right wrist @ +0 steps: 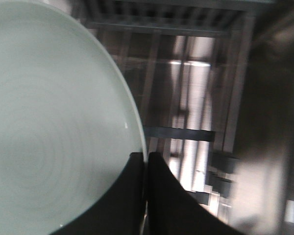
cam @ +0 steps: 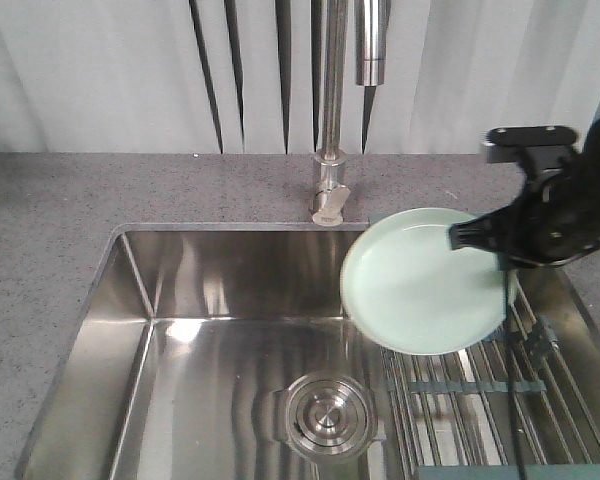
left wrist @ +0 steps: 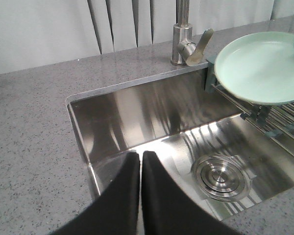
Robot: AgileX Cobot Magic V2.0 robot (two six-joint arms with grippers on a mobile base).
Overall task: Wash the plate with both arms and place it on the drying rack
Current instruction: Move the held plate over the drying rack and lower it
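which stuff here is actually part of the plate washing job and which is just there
In the job: plate, gripped at its rim by the right hand; left hand, shut, empty; drying rack beneath the plate; faucet and sink for washing.
Just there: drain strainer; countertop; curtain.

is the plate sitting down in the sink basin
No, the plate is held tilted by the right gripper above the drying rack.

Over drying rack, plate; faucet behind; drain leftward
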